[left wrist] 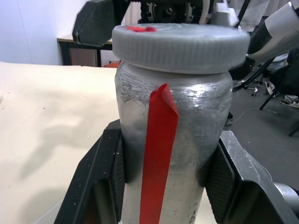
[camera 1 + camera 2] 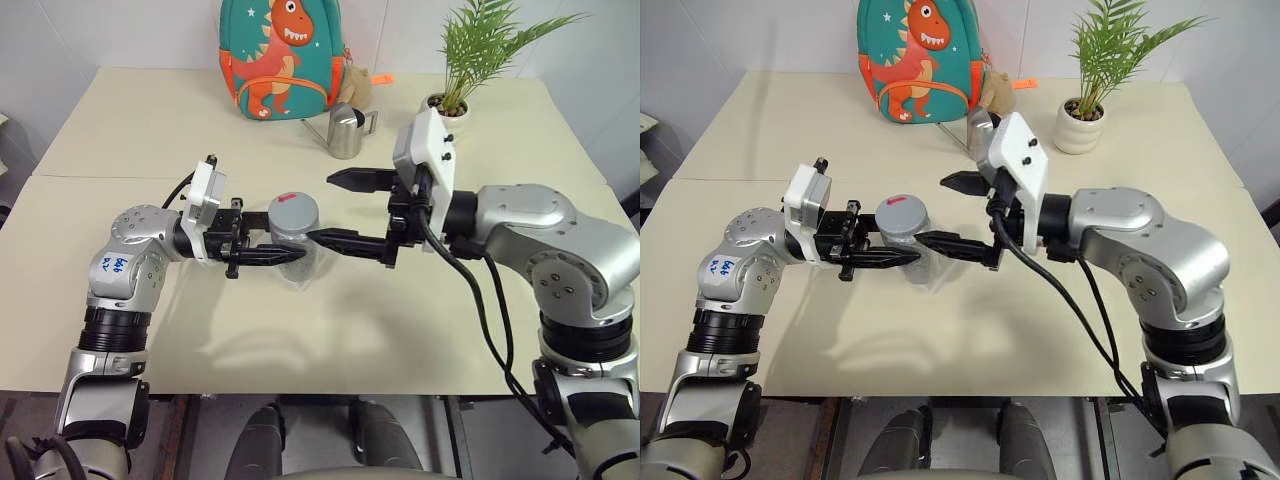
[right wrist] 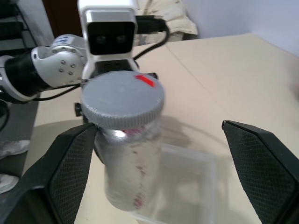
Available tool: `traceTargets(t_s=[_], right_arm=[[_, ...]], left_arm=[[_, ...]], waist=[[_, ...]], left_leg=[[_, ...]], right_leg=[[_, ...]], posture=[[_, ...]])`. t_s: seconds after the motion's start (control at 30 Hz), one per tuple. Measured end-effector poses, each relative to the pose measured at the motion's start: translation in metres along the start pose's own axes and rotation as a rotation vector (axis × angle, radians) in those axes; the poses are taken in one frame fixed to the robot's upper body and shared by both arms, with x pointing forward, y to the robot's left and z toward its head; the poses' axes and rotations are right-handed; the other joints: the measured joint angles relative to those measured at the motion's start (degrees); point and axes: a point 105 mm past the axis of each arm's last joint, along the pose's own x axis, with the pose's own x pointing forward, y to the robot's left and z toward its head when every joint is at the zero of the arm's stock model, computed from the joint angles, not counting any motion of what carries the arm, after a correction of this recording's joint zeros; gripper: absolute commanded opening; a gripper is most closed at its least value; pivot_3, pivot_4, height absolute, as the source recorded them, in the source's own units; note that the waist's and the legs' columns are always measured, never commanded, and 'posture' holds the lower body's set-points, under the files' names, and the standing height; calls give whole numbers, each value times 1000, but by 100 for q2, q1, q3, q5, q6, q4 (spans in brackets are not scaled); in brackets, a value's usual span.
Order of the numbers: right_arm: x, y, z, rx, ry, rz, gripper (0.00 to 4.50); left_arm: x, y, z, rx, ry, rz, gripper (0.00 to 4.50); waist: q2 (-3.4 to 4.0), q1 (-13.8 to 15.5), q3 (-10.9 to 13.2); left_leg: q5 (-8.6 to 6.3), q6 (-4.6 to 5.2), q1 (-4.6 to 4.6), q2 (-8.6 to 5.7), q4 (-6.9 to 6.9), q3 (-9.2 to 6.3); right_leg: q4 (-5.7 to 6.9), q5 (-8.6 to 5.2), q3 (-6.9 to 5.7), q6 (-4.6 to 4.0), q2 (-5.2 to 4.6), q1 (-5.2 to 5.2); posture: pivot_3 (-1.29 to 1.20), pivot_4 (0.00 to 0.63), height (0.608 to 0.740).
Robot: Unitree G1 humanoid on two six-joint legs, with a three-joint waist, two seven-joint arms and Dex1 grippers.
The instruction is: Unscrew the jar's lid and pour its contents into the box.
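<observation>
- Clear plastic makes the box [image 3: 187,182] hard to pick out on the table [image 2: 330,320]; it lies directly under the raised jar [image 2: 293,235], partly masked by it.
- The contents cannot be made out through the jar's cloudy silvery wall.
- The left gripper [image 2: 270,255] reaches level toward the right, its fingers [image 1: 107,182] pressed tight on the jar's body below the lid [image 2: 293,212], holding it upright above the table.
- The lid sits on the jar, a red mark on its top.
- The right gripper [image 2: 345,210] points level toward the left, jaws spread wide, one finger either side of the lid and apart from it.
- A dinosaur backpack [image 2: 283,55], a steel watering can [image 2: 346,132] and a potted plant [image 2: 460,60] stand at the far edge.
</observation>
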Motion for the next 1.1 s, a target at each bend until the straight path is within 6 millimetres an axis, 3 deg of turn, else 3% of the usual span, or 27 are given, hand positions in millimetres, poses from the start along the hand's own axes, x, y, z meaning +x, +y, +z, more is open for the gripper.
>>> traceTargets(t_s=[0.13,0.43,0.73,1.1], right_arm=[[-10,-6,-6,11,37,-46,4476],[-15,9,1,5,22,24,4476],[4,7,28,51,-132,48,4476],[33,30,30,89,-153,172,4476]], left_arm=[[1,-2,0,3,1,-19,1849],[1,-3,1,13,1,-26,1849],[2,-4,1,37,0,-39,1849],[3,0,-3,53,7,-27,1849]], waist=[[0,2,0],[0,-3,0],[1,-2,0],[1,-6,0]], left_leg=[[0,0,-1,0,0,0],[0,0,0,0,0,0],[1,1,-1,0,0,0],[1,1,0,1,0,-1]], right_leg=[[-1,0,0,0,0,0],[0,0,0,0,0,0],[-1,0,0,0,-1,0],[3,0,-1,0,0,0]], posture=[[0,150,740],[0,150,740],[0,150,740],[0,150,740]])
